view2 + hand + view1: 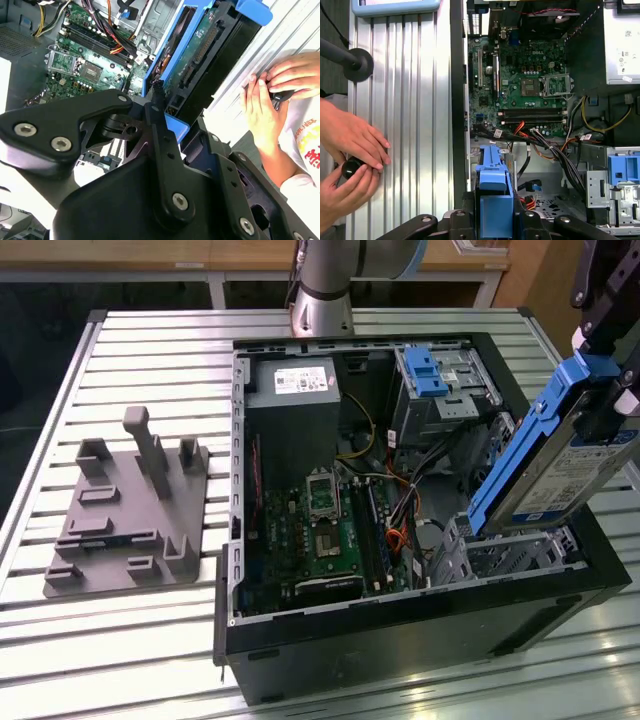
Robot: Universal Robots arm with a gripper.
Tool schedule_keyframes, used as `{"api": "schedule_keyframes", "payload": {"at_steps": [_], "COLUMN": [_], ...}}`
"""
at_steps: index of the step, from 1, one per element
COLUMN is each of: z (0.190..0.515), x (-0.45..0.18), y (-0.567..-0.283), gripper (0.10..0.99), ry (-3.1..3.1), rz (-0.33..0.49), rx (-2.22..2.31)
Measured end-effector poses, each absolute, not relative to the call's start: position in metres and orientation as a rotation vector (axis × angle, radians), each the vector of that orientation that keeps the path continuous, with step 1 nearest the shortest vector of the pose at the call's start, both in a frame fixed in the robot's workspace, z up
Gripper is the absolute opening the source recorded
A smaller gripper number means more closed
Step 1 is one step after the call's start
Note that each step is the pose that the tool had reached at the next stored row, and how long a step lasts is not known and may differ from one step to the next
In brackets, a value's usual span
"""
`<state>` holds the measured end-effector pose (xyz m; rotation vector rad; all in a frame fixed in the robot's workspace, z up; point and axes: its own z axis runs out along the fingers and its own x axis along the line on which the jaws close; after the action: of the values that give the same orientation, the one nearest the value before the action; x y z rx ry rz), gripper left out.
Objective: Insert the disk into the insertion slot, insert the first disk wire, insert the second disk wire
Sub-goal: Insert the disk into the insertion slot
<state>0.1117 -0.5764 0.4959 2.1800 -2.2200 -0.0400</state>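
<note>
Single arm, black gripper (605, 365) clamped on its load, held high at the exterior view's right.

Silver-grey jointed arm (322, 285): base column upright at top centre of the exterior view, upper links out of frame. The dark wrist section enters at the upper right corner and points downward. The gripper is vertical, not tilted. Its jaws are closed on the upper end of the flat silver rectangular disk (560, 465) in its bright blue plastic carrier, which hangs straight below. In the second wrist view the gripper (177, 112) shows black linkage bars (165, 150) with silver screws, spread to both sides. In the first wrist view the gripper (495, 210) has a finger pressed to each side of the blue carrier.
</note>
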Motion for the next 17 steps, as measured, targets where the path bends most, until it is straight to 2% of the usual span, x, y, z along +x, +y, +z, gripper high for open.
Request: {"api": "schedule_keyframes", "payload": {"at_steps": [12, 17], "z": [0.4959, 0.4959], "x": [0.1117, 0.1117], "y": [-0.5816, -0.5816], "gripper": [0.365, 0.365], "ry": [-2.254, -2.254], "rz": [-0.125, -0.127], "rx": [2.218, 2.218]}}
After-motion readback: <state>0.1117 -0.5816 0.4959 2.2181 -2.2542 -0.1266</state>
